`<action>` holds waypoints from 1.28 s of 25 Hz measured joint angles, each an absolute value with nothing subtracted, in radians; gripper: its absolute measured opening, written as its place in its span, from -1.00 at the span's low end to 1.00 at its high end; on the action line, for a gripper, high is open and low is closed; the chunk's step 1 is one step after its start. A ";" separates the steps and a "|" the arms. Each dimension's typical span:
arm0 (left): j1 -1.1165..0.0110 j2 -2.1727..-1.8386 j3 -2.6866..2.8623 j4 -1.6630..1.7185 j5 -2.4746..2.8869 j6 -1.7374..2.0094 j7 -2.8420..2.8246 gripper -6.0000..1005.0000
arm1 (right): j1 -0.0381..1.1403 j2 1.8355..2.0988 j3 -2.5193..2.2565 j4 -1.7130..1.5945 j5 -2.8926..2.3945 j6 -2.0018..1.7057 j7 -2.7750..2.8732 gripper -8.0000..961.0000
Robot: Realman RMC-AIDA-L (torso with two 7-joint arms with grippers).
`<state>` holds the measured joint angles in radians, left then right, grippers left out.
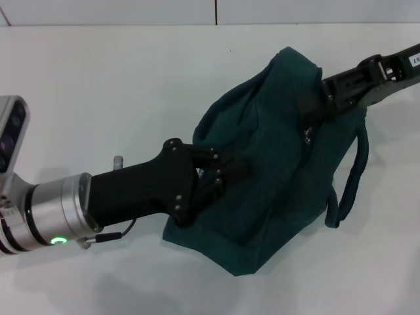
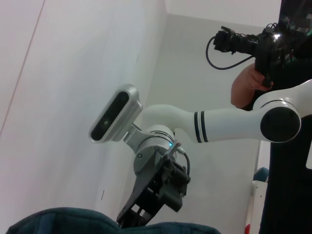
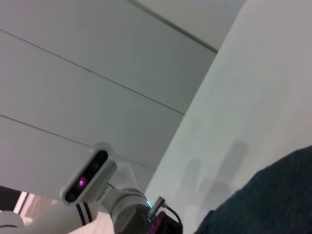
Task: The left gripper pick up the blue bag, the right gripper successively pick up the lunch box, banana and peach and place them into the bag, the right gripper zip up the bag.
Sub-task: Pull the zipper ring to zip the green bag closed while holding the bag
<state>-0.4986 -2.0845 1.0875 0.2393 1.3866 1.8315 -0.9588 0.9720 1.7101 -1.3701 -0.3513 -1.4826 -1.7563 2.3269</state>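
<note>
The blue bag [image 1: 269, 164] is observed held up above the white table [image 1: 98, 85], near its right side. The left gripper [image 1: 226, 176] is pressed into the bag's near-left fabric, fingers closed on a fold. The right gripper [image 1: 314, 105] is seen clamped on the bag's upper right edge, beside the zip pull [image 1: 306, 134].

Left claw [image 1: 226, 174] reaches in from the near left, right claw [image 1: 308, 108] from the far right.

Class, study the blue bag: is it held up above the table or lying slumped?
Held up. In the head view the blue bag is held up above the table, its strap trailing alongside.
</note>
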 joint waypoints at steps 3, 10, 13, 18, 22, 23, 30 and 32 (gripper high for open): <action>-0.499 -2.085 1.088 0.239 1.387 1.831 -0.959 -0.89 | 0.975 1.710 -1.369 -0.363 -1.501 -1.758 2.326 0.71; -0.499 -2.084 1.090 0.239 1.387 1.832 -0.959 -0.89 | 0.977 1.706 -1.367 -0.484 -1.589 -1.800 2.323 0.71; -0.500 -2.085 1.089 0.240 1.387 1.832 -0.959 -0.89 | 1.005 1.709 -1.366 -0.488 -1.637 -1.817 2.322 0.70; -0.500 -2.084 1.088 0.240 1.387 1.832 -0.959 -0.89 | 1.030 1.712 -1.366 -0.489 -1.683 -1.825 2.322 0.70; -0.500 -2.085 1.088 0.241 1.379 1.832 -0.957 -0.89 | 1.037 1.713 -1.365 -0.490 -1.685 -1.832 2.322 0.70; -0.500 -2.084 1.088 0.241 1.374 1.832 -0.957 -0.89 | 1.039 1.713 -1.365 -0.490 -1.685 -1.835 2.322 0.70; -0.506 -2.083 1.088 0.241 1.365 1.833 -0.958 -0.89 | 1.047 1.726 -1.365 -0.490 -1.686 -1.860 2.322 0.70; -0.506 -2.083 1.087 0.241 1.355 1.833 -0.958 -0.89 | 1.047 1.729 -1.365 -0.489 -1.686 -1.861 2.322 0.70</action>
